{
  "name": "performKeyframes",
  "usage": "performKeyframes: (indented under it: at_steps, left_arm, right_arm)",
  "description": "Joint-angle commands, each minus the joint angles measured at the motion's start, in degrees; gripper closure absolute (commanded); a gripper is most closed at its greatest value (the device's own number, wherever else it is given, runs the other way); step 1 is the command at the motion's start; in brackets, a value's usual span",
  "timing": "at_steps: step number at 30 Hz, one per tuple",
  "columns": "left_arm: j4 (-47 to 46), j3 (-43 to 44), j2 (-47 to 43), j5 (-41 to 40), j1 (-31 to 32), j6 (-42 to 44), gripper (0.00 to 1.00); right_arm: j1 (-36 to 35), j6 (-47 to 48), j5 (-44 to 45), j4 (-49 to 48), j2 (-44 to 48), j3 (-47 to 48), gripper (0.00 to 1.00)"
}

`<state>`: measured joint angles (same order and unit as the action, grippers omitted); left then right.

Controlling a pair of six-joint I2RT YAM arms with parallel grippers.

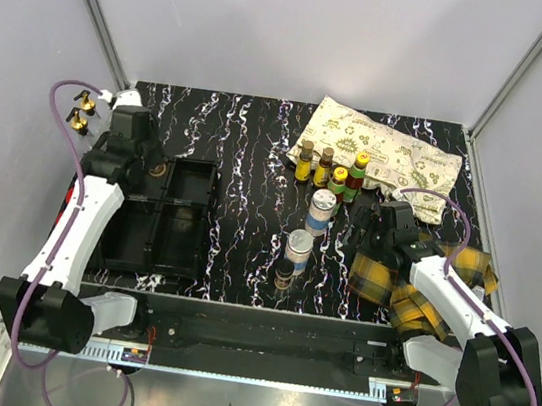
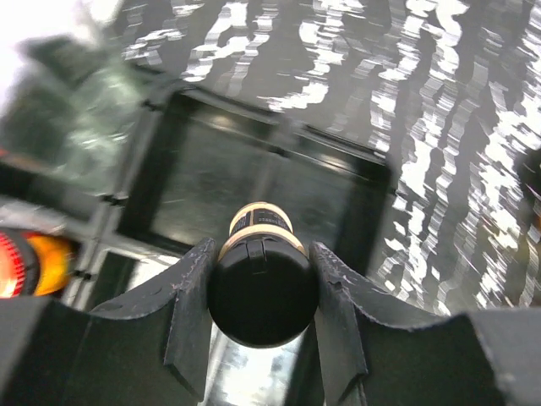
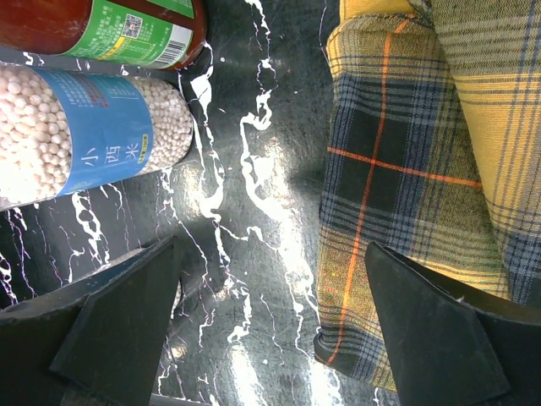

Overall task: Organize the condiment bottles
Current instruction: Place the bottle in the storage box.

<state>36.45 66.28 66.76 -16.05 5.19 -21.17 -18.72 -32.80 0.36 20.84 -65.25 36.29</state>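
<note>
Left jaws closed around dark-capped bottle (image 2: 263, 290)

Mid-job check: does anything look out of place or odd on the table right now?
Two clear gold-topped pump bottles stand in the tray at the far left, apart from the main bottle cluster. A crumpled plaid cloth lies at near right; its edge reaches between the fingers of the open right claw.

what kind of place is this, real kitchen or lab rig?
Most likely a lab robot test cell, not a kitchen: plain white walls box in a black marbled tabletop, the left arm and right arm are bolted at its near edge, and the condiment bottles and black compartment tray look like staged props.
</note>
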Motion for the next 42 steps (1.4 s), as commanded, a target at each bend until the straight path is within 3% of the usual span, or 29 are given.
performKeyframes:
  at_steps: [1, 5, 18, 32, 36, 42]
  left_arm:
    - [-3.39, -2.47, 1.53, -3.28, -3.34, -4.05, 1.0]
    - [-5.33, -6.59, 2.41, -8.02, -3.87, -8.09, 1.0]
    - [-10.17, -10.56, 9.08, -8.03, -4.66, -12.32, 1.0]
    - [-10.43, -8.27, 17.96, -7.41, -4.75, -11.26, 0.89]
    - [-10.52, -8.19, 18.32, -6.71, -4.75, -11.18, 0.79]
    - [-10.34, -8.45, 17.53, -5.83, -4.75, -11.18, 0.49]
  right_arm:
    - [0.26, 0.63, -0.18, -1.94, -0.4, 0.36, 0.01]
    - [0.35, 0.54, -2.29, -1.94, -0.75, 0.36, 0.01]
    - [0.35, 0.54, -3.52, -1.94, -0.14, -0.08, 0.02]
    - [0.35, 0.54, -3.79, -2.03, -1.19, -0.08, 0.02]
    - [0.35, 0.54, -3.88, -2.12, -1.54, 0.01, 0.02]
    - [0.35, 0.63, -3.97, -2.29, -1.89, 0.09, 0.02]
